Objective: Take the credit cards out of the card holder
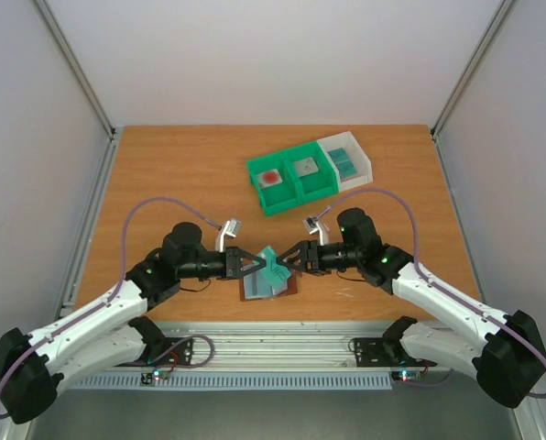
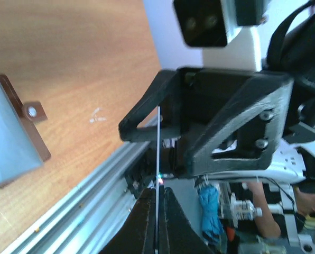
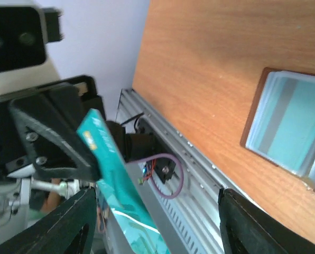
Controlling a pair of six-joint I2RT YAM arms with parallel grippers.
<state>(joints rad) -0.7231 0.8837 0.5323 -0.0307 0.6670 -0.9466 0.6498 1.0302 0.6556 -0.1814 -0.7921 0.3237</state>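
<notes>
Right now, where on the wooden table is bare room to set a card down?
Widest: far-left wooden table, between its edge, the green plastic bins and the left arm. Smaller: right of the white plastic bin. Crowded: near centre, left gripper and right gripper over the brown leather card holder.

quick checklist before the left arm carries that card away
1. Left pincer shut on held card: ok.
2. Right pincer open, clear of held card: ok.
3. Held card lifted off holder: ok.
4. Holder emptied: not ok, next card sits in it.
5. Room in white bin: cannot tell.
</notes>
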